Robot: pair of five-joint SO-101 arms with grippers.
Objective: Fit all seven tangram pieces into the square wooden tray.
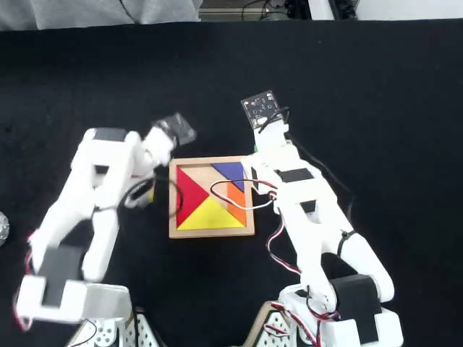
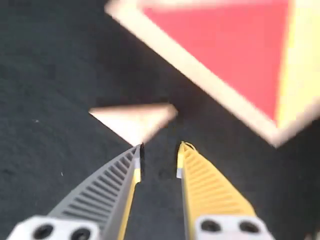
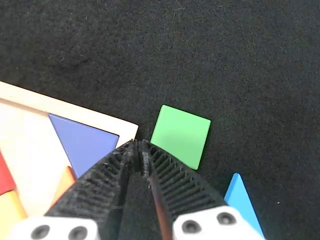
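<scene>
- Four coloured pieces lie in the square wooden tray (image 1: 212, 233), which sits in the middle of the high view. A big red triangle (image 1: 189, 194) is at the left and a big yellow triangle (image 1: 210, 217) is at the bottom. A dark blue triangle (image 1: 230, 171) is at the top right, with an orange piece (image 1: 236, 196) under it.
- The top middle of the tray is bare wood.
- The left gripper (image 2: 160, 149) is low over the black cloth (image 1: 376, 87), just left of the tray in the high view. Its grey finger (image 2: 110, 185) and yellow finger (image 2: 205, 185) are a little apart, with nothing between them.
- A pale triangle piece (image 2: 135, 120) lies on the cloth right by the tip of the grey finger, near the tray's rim.
- The right gripper (image 3: 139, 146) is by the tray's top right corner. Its two black fingers (image 3: 100, 185) are pressed together and hold nothing.
- A green square piece (image 3: 181, 135) lies flat on the cloth just outside that corner.
- A light blue triangle (image 3: 242, 205) lies near the green square, not touching it.
</scene>
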